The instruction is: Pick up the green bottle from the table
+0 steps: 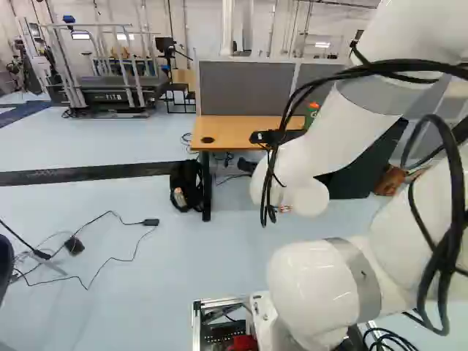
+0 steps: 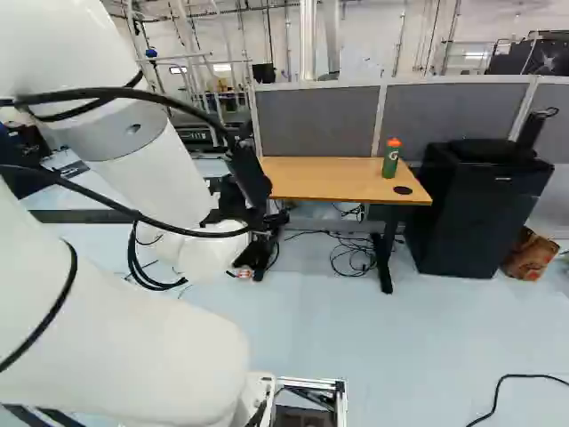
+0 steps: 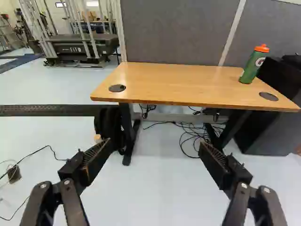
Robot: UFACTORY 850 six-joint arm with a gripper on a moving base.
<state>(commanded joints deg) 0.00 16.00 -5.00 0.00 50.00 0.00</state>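
The pincer has hold of nothing. In the wrist view, its two black fingers are wide apart, with ridges on the pads. The green bottle stands on the desk, ahead of the pincer and off to the side where the black cabinet is. The bottle is smooth and round, with an orange lid on top and a pale round mark. It stands upright, so its long way runs up and down and its lid points up. The flat desk top looks like light wood. Past it is a grey wall panel that looks like cloth. In the left base view, the white arm hides most of the bottle. In the wrist view, one finger covers part of the soft black bag, and the cabinet is cut off.
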